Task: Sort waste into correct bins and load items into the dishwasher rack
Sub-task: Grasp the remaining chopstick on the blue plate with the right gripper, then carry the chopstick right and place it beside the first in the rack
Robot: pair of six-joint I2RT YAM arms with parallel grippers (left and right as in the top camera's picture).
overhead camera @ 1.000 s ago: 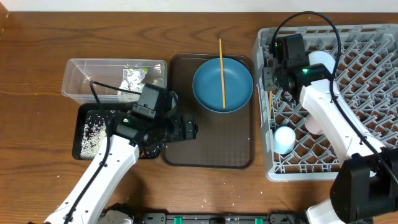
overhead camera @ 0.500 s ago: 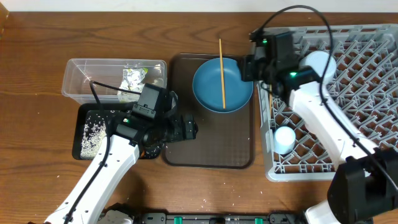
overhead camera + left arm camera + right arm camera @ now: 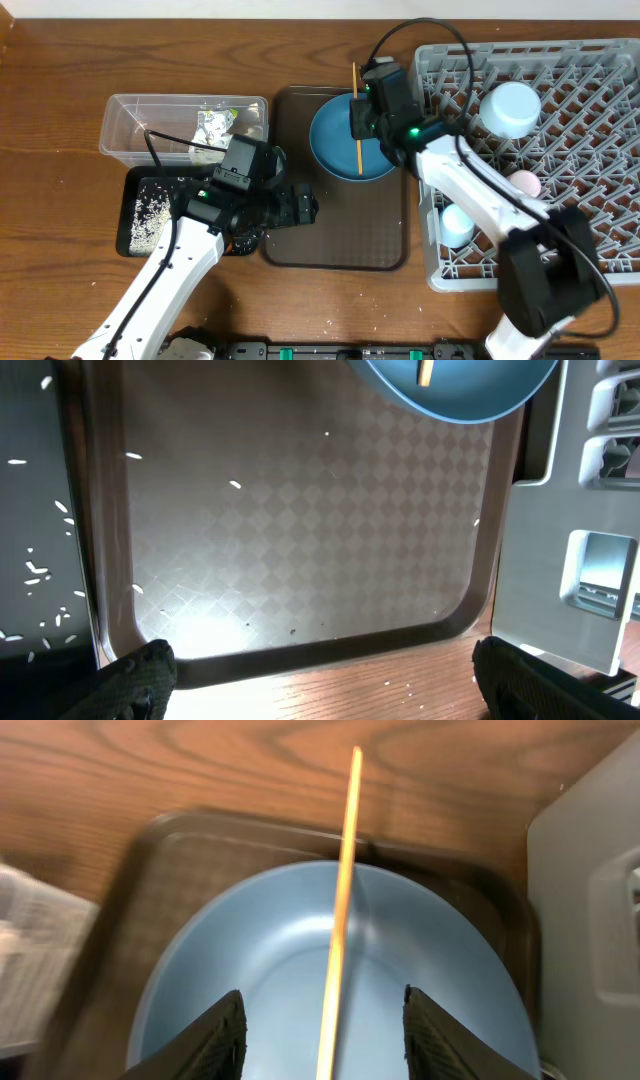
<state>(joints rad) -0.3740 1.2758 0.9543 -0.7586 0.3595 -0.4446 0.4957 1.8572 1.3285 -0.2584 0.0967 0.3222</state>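
- Wooden chopstick point(image 3: 345, 880): lying across the blue plate point(image 3: 250, 980), its long axis running from the plate's middle out over the far rim, the far tip reaching past the brown serving tray point(image 3: 330, 240) that the plate is sitting on.
- My right gripper point(image 3: 325, 1040): hovering directly over the plate. The chopstick is lying straight below and ahead of it, and one finger is showing on each side of the stick.
- Right jaws: standing part open, holding nothing and touching nothing that I can see. I judge that their closing line crosses the stick's long axis, so a straight descent should be bracketing it.
- My left gripper point(image 3: 330, 685): hanging over the bare tray floor on the near side of the plate, its jaws wide apart and empty.
- Nearer arm: the right, by my reckoning; the left is sitting well short of the stick.
- Dishwasher rack point(image 3: 580, 150): standing just to the right of the plate and already carrying cups.
- Second chopstick: in the dishwasher rack, at its left side.
- Risk, as I judge it: the thin stick rolling on the plate's curved face as my fingers close.
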